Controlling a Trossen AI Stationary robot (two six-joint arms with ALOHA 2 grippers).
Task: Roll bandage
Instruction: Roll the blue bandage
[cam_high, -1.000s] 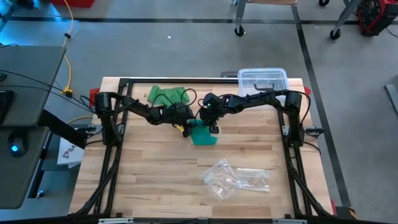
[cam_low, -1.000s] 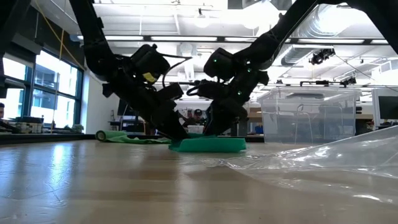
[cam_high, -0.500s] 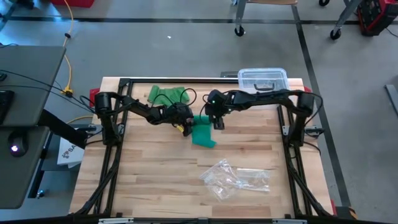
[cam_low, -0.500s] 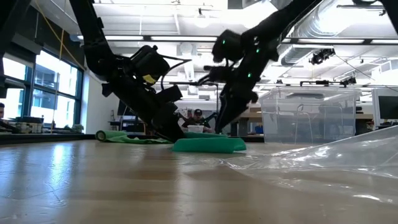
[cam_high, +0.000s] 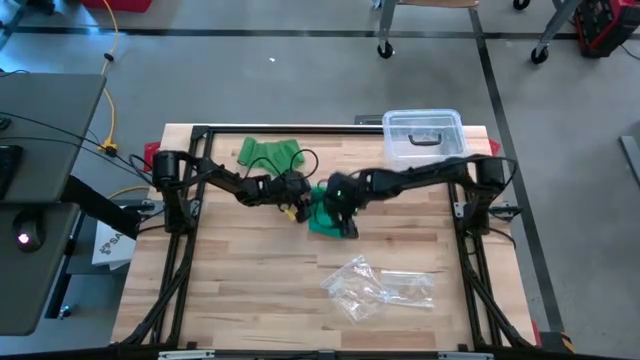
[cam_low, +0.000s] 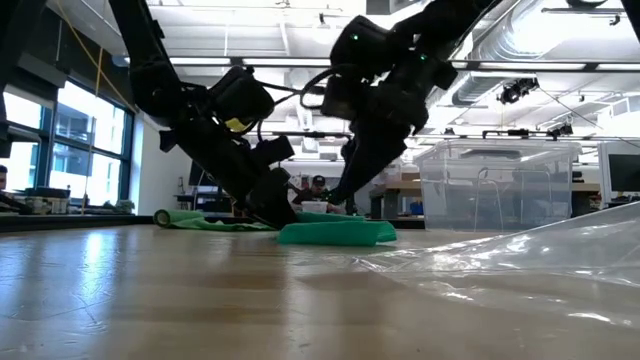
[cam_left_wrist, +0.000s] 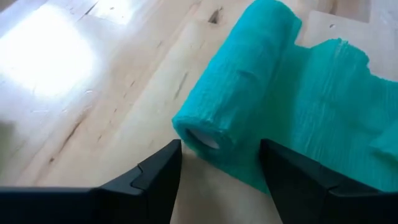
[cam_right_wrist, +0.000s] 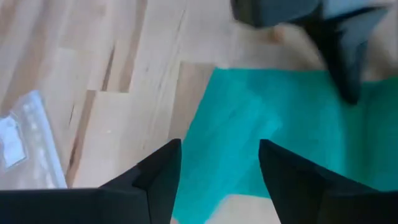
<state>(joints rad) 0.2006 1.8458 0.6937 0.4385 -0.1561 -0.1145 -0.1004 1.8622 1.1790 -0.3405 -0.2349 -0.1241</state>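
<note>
Bandage (cam_high: 322, 211), a teal strip partly rolled, lies on the wooden table (cam_high: 250, 290) just above centre; in the left wrist view its rolled end (cam_left_wrist: 233, 102) rests on the wood with flat, unrolled cloth spreading beyond it. Left gripper (cam_high: 294, 205) sits at the bandage's 9 o'clock edge in the high view, its two dark fingers (cam_left_wrist: 155, 177) spread apart on either side of the roll's open end, not pressing on it. Right gripper (cam_high: 347, 225) hangs over the bandage's 4 o'clock corner, its fingers (cam_right_wrist: 158, 174) likewise apart above the flat teal cloth, holding nothing. From the low view both arms slope down to the bandage (cam_low: 335, 232). Crumpled clear plastic bag (cam_high: 378, 286) lies at 5 o'clock from the bandage, well apart. Clear lidded bin (cam_high: 422, 133) stands at 2 o'clock near the table's far edge, and loose green cloth (cam_high: 268, 152) lies at 11 o'clock.
</note>
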